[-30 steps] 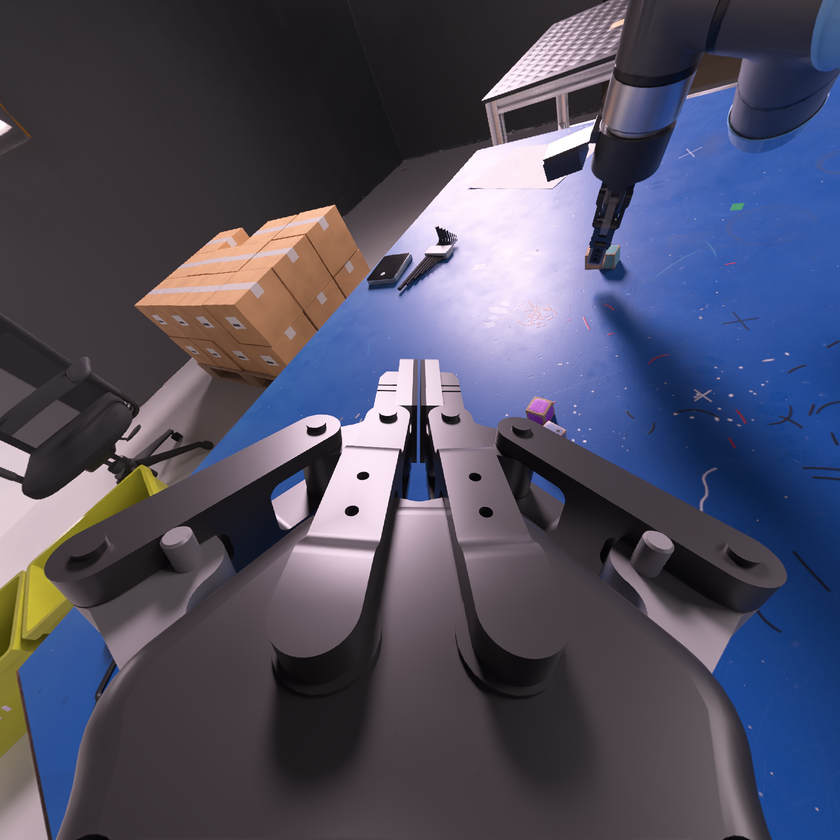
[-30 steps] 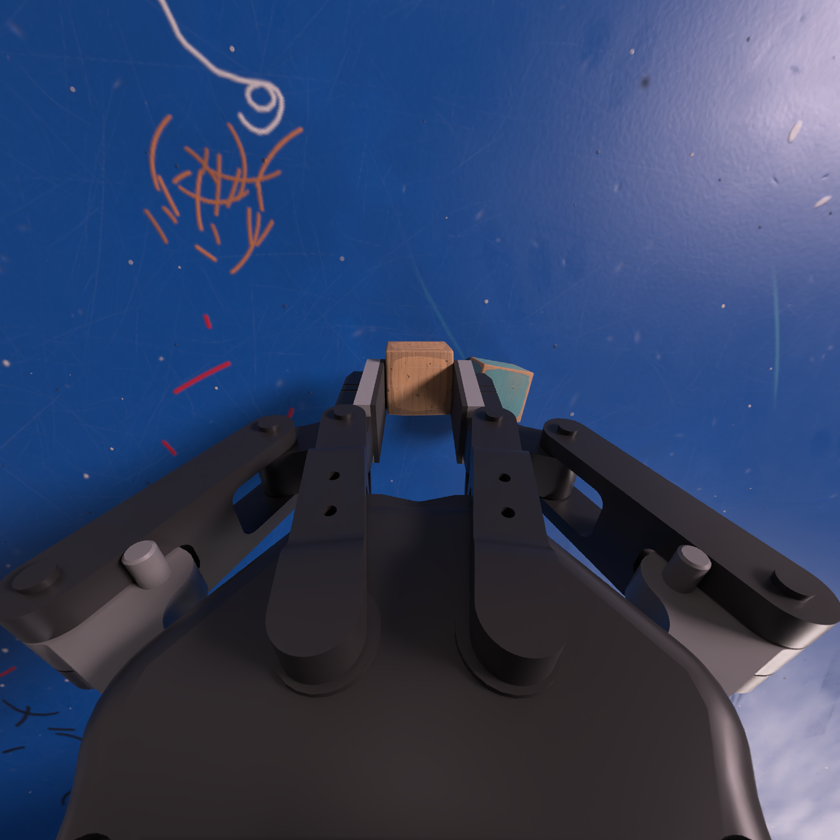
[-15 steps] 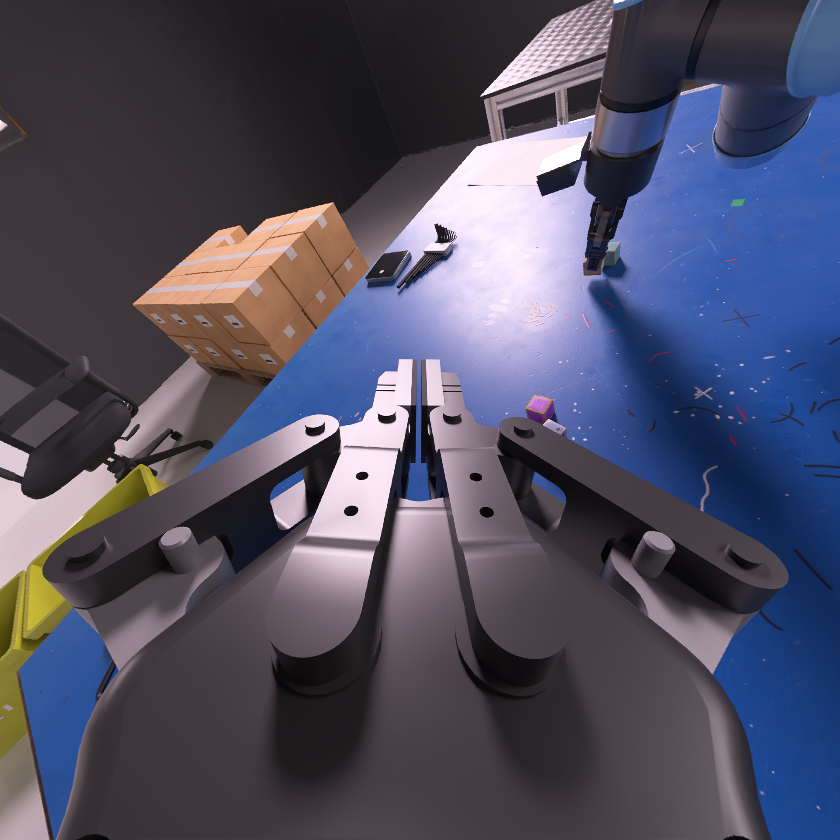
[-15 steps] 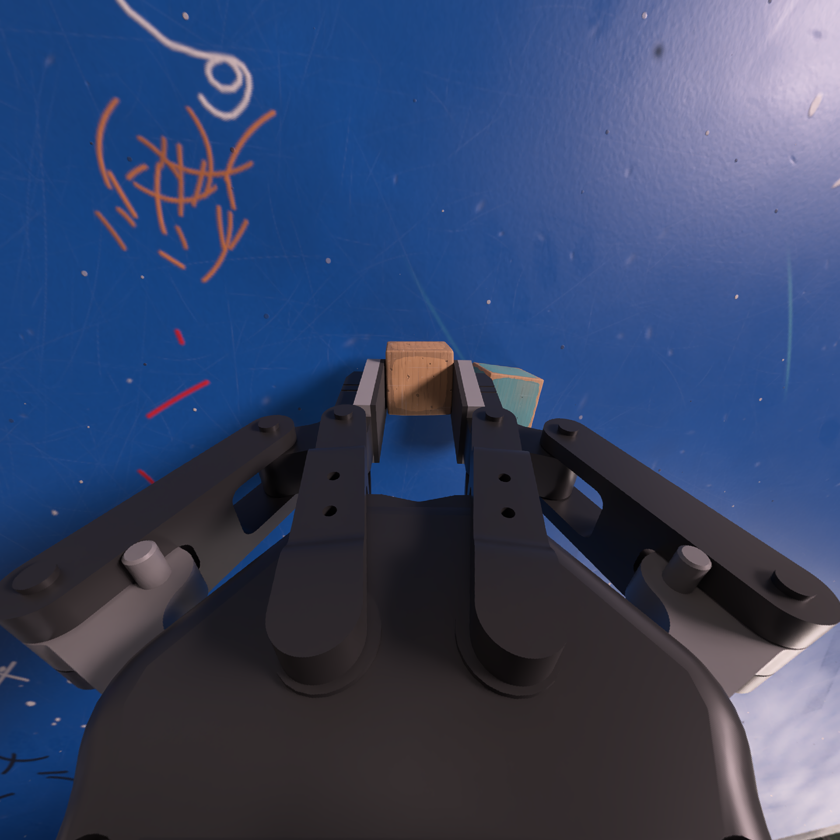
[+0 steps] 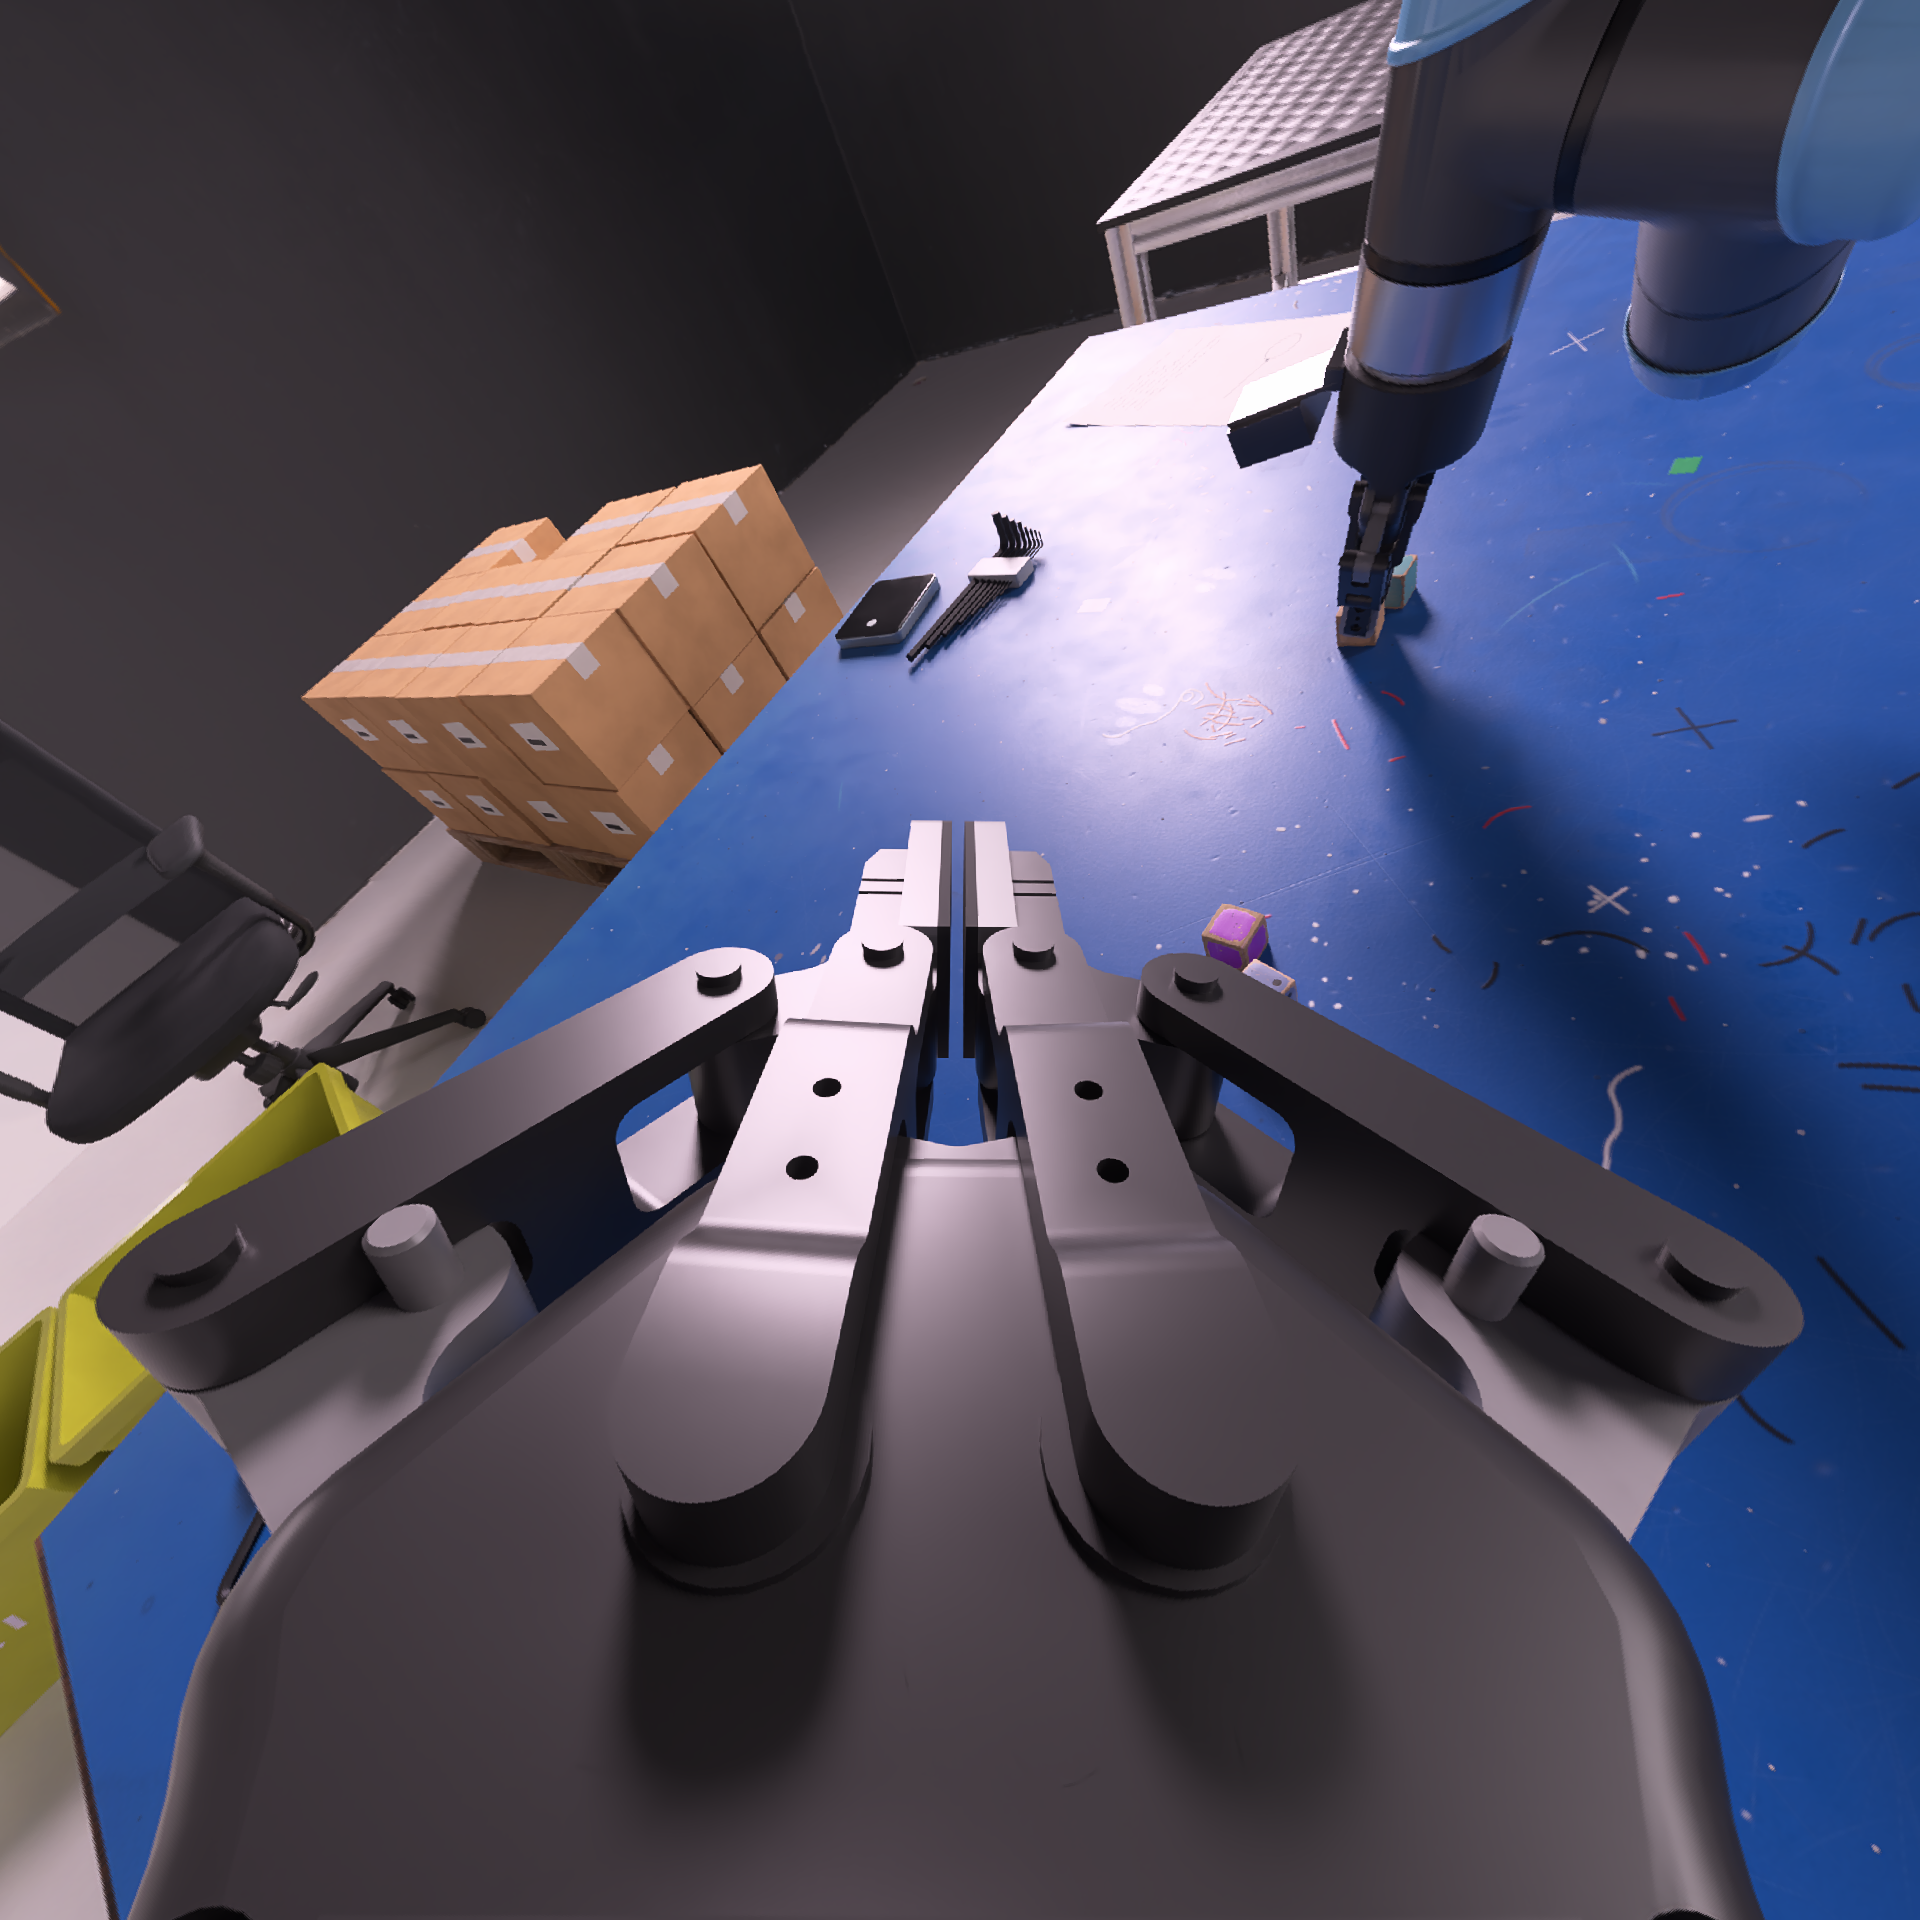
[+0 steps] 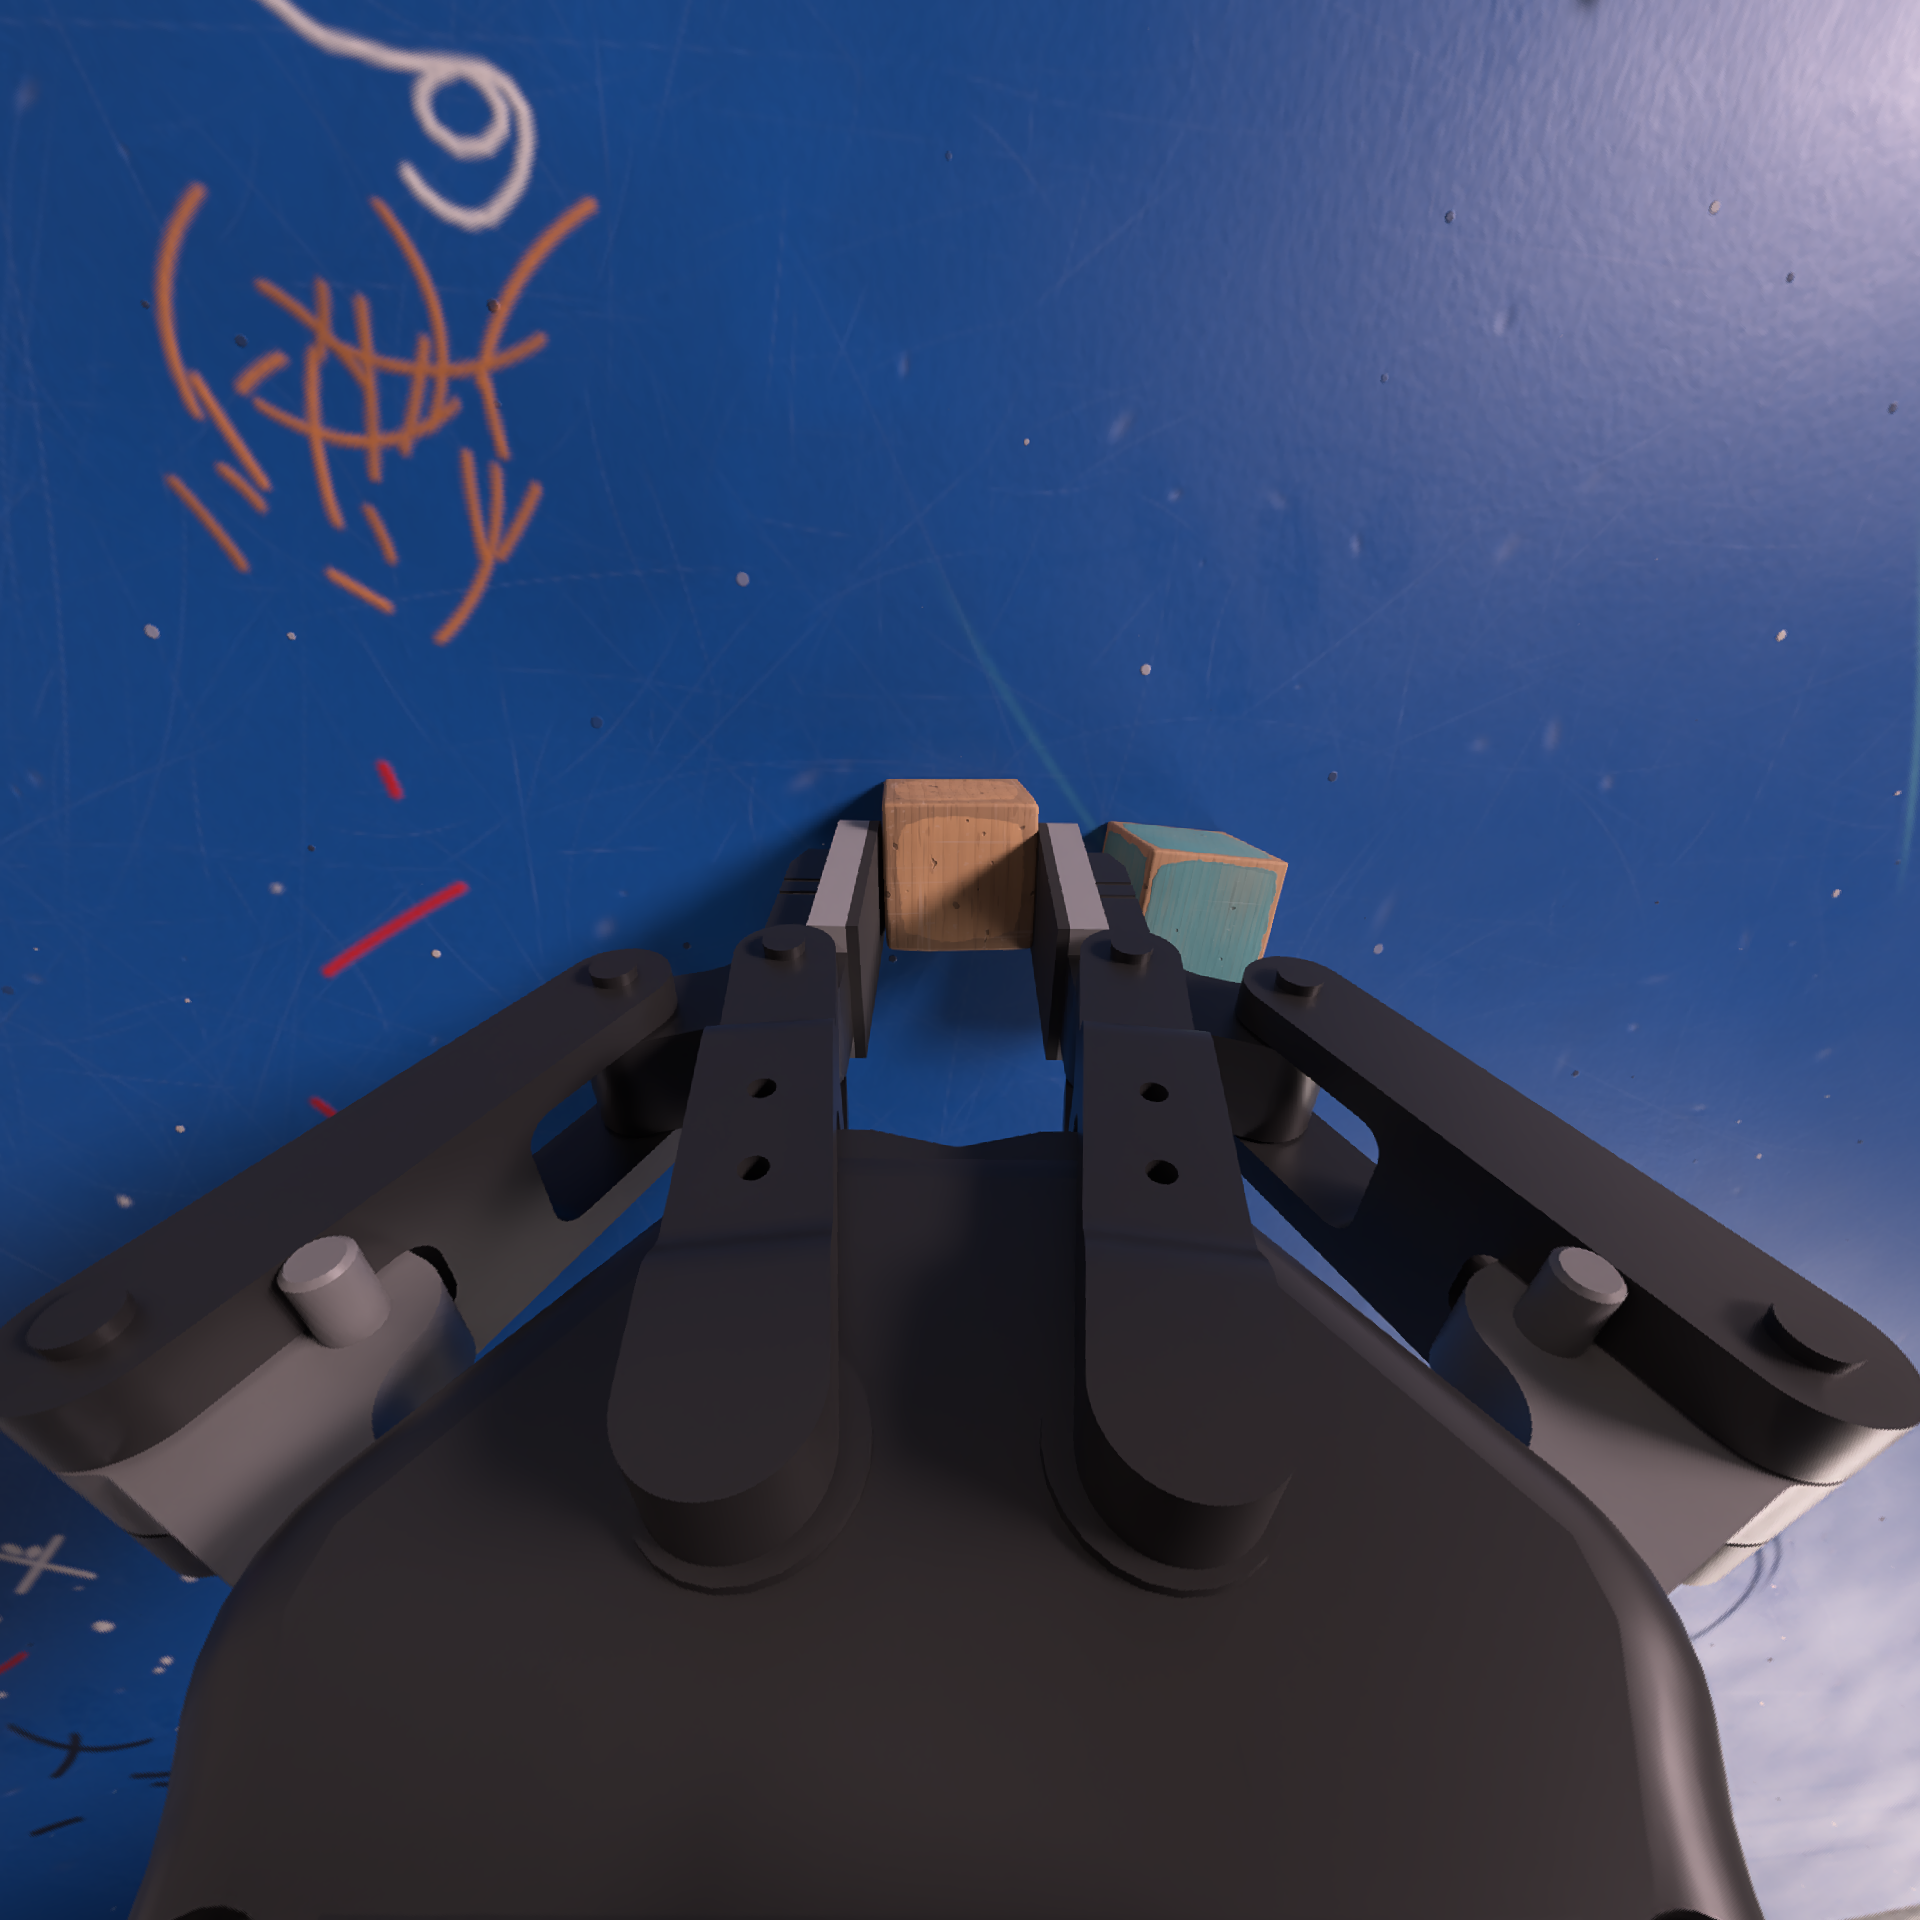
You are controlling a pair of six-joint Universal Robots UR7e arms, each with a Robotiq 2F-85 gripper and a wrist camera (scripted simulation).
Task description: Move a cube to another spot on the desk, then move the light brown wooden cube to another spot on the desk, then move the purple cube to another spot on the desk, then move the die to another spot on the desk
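Observation:
My right gripper (image 6: pixel 958 904) is shut on the light brown wooden cube (image 6: pixel 958 868) and holds it low over the blue desk (image 6: pixel 1351 416). A teal cube (image 6: pixel 1205 909) stands just right of its right finger. In the left wrist view the right gripper (image 5: pixel 1361 623) shows far off with the wooden cube (image 5: pixel 1359 638) and the teal cube (image 5: pixel 1405 582) behind it. My left gripper (image 5: pixel 957 873) is shut and empty above the desk. The purple cube (image 5: pixel 1234 932) and the small pale die (image 5: pixel 1270 979) sit together just right of its fingers.
A hex key set (image 5: pixel 982 587) and a flat black device (image 5: pixel 888 611) lie near the desk's left edge. A white sheet (image 5: pixel 1174 374) is at the far end. Cardboard boxes (image 5: pixel 582 665), a chair (image 5: pixel 156 997) and yellow bins (image 5: pixel 62 1382) stand off the desk.
My right gripper has shifted a little with the wooden cube in it, away from the teal cube, which now shows more fully. The left gripper has not moved.

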